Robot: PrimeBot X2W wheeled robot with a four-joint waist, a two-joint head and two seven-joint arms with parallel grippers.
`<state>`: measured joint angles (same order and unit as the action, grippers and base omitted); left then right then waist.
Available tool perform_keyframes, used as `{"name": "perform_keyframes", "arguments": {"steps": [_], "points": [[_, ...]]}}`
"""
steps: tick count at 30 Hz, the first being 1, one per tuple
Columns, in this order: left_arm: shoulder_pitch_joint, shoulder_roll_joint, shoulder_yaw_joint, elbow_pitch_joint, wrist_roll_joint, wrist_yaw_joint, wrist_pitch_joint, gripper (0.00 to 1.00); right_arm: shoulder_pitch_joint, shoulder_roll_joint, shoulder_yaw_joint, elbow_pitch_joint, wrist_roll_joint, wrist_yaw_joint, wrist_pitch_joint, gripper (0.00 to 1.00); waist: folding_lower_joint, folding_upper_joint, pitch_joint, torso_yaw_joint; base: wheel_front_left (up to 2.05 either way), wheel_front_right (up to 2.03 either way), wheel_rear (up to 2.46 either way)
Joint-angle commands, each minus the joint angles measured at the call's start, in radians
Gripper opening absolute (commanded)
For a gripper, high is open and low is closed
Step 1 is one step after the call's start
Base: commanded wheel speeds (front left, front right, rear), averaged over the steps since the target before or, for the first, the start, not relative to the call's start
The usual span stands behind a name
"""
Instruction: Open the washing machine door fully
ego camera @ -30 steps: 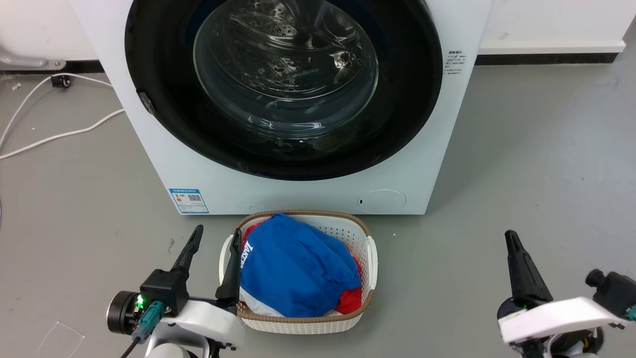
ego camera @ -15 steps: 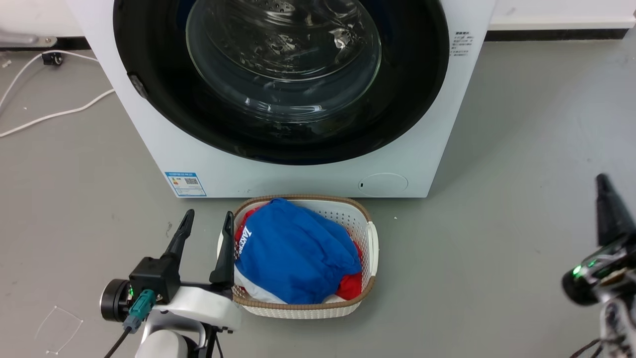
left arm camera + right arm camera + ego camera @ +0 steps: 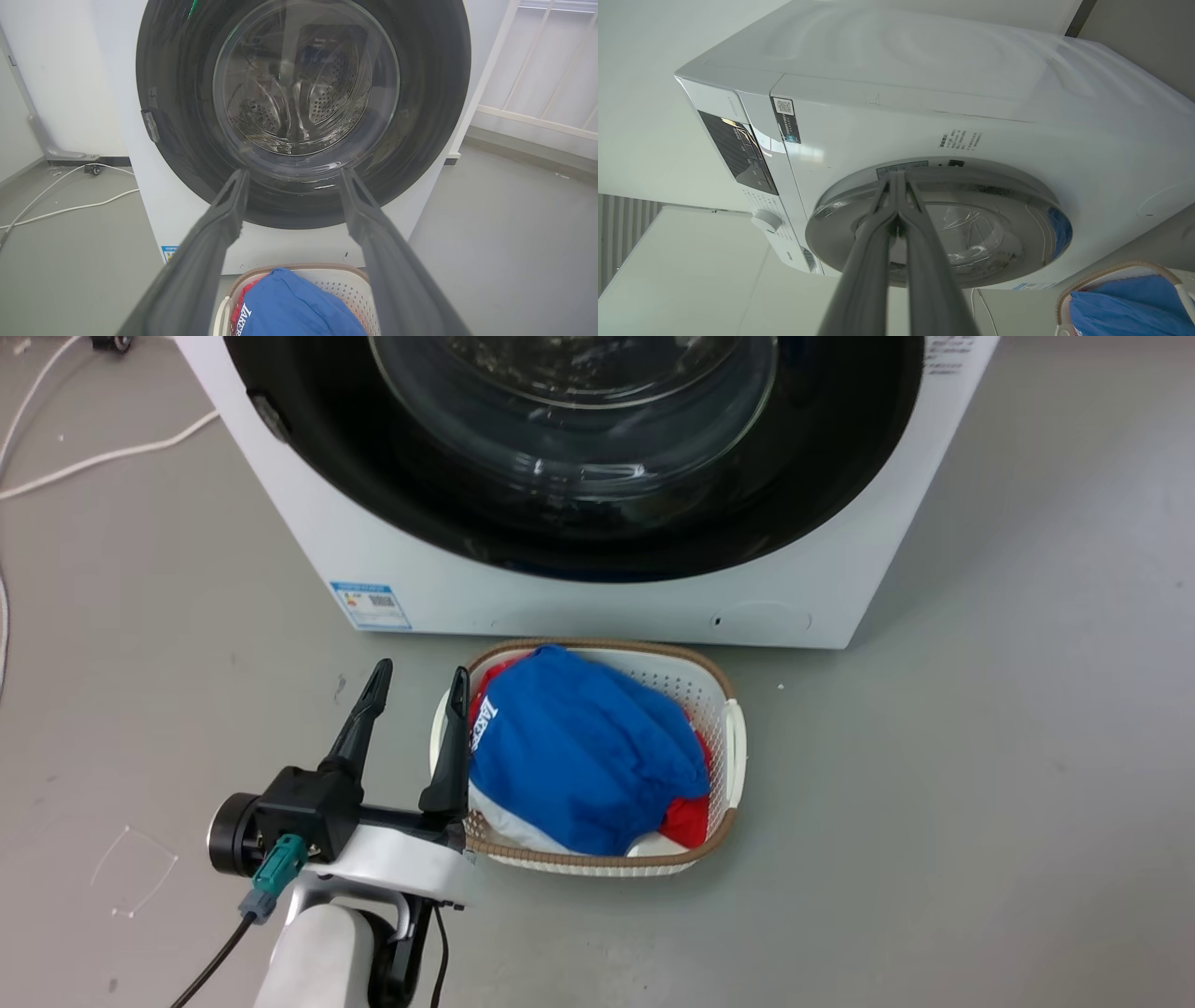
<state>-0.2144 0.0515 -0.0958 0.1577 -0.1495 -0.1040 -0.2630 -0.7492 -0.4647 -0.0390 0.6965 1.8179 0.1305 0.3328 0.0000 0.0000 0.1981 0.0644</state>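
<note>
We seem mid-reach: right gripper point(image 3: 896, 179), pinched closed, aims at the washing machine door point(image 3: 971, 228); left gripper point(image 3: 293, 173) splayed before it. Next, hook its edge.

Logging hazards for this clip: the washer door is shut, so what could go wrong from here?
1. The laundry basket sits right before the washing machine, under the washing machine door; its heaped blue garment might catch the swinging door.
2. The right tool is shut; it may slide off the glossy rim.
3. The left tool, open, hangs beside the basket and could knock it.
</note>
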Motion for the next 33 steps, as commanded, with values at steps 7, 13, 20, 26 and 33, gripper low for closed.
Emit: {"name": "perform_keyframes", "arguments": {"steps": [7,13,20,26,33], "points": [[-0.076,-0.001,-0.080,-0.054,-0.031,0.031,-0.003,1.00,-0.288,-0.073,0.166,0.153,-0.042,0.000,0.128,0.00,0.0000,0.0000,0.132,0.072,0.00,0.00,0.00],[-0.117,-0.001,-0.121,-0.102,-0.049,0.057,-0.003,1.00,-0.496,-0.055,0.280,0.282,-0.100,0.000,0.174,0.00,0.0000,0.0000,0.203,0.099,0.00,0.00,0.00],[-0.146,-0.002,-0.134,-0.136,-0.054,0.073,-0.003,1.00,-0.664,-0.014,0.357,0.398,-0.150,0.000,0.208,0.00,0.0000,0.0000,0.258,0.118,0.00,0.00,0.00],[-0.156,-0.002,-0.139,-0.146,-0.054,0.084,-0.003,1.00,-0.782,0.035,0.410,0.476,-0.197,0.000,0.225,0.00,0.0000,0.0000,0.302,0.125,0.00,0.00,0.00],[-0.161,-0.001,-0.139,-0.144,-0.053,0.088,-0.003,1.00,-0.803,0.057,0.428,0.499,-0.202,0.000,0.277,0.00,0.0000,0.0000,0.309,0.122,0.00,0.00,0.00]]}}
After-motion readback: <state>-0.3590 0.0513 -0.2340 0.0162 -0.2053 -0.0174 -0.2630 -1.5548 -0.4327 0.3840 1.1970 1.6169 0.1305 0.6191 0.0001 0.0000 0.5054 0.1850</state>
